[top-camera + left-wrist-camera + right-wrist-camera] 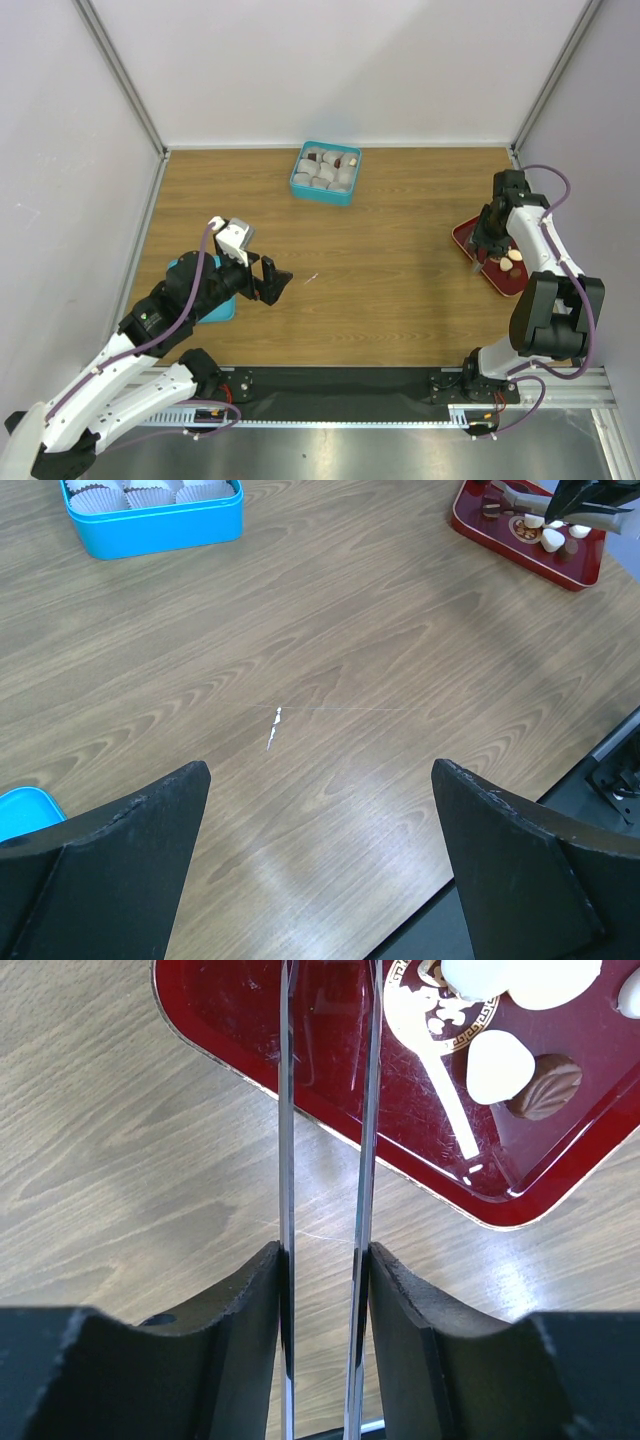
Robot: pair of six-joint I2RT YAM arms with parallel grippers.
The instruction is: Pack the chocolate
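Aiming tweezers (287, 1110) at chocolate (545, 1085), upper right.
Tweezers are clamped by right gripper (322, 1260) over red tray (230, 1020); left gripper (320, 770) is held wide.

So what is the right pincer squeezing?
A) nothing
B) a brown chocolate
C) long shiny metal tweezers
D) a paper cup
C: the right pincer has both thin blades of the long shiny metal tweezers pressed between its fingers, reaching over the dark red tray.

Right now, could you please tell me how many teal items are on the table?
2. The teal box sits at the far middle of the table; a flat teal piece lies near left, partly hidden under the left arm.
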